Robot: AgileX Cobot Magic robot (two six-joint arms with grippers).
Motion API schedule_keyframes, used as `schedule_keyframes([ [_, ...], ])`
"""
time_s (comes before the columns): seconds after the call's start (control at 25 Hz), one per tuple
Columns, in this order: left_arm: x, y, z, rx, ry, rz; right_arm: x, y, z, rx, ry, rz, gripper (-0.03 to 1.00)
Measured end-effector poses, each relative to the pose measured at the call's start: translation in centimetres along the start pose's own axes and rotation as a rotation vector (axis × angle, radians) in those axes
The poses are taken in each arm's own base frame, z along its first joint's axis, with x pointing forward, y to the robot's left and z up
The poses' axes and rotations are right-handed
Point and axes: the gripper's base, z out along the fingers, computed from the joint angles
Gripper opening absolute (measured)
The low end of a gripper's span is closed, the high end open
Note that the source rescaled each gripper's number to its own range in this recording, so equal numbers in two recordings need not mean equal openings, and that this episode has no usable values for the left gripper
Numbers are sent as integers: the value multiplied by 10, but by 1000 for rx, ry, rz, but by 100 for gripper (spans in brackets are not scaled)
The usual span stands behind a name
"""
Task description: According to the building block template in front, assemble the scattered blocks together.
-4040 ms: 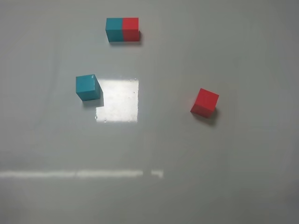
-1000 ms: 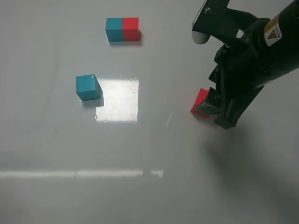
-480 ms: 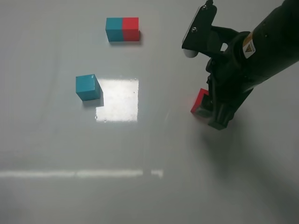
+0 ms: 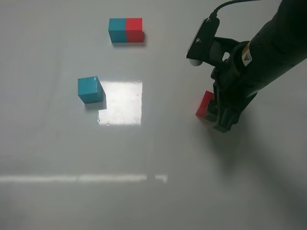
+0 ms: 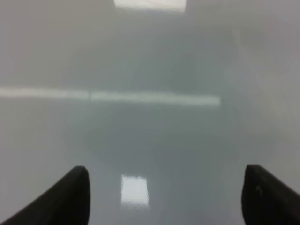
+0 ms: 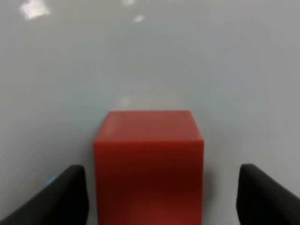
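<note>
red block on the table, flanked by the spread-open right tool and not pinched yet, well apart from the teal block; could skid or twist out if squeezed off-centre.

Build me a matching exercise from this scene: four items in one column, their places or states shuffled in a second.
Column one:
1. teal cube
2. red cube
3. building block template
4. left gripper

Column two:
A. sits between the spread fingers of the right gripper
B. open, with nothing between its fingers
C. stands alone beside the bright reflection
D. two halves joined flush, one teal and one red

Pairs: 1-C, 2-A, 3-D, 4-B
</note>
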Motion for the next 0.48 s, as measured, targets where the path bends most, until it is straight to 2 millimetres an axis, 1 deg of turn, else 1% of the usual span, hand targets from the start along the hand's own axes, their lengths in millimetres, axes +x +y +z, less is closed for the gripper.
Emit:
schedule_keyframes([
  [0.32, 0, 0, 0, 0, 0, 0, -3, 2, 15, -13, 15, -4, 89],
  [0.36, 0, 0, 0, 0, 0, 0, -3, 3, 15, -13, 14, -4, 87],
  [0.4, 0, 0, 0, 0, 0, 0, -4, 3, 16, -13, 14, -4, 82],
  [0.44, 0, 0, 0, 0, 0, 0, -4, 3, 16, -13, 14, -4, 70],
  [0.48, 0, 0, 0, 0, 0, 0, -4, 3, 16, -14, 14, -4, 49],
])
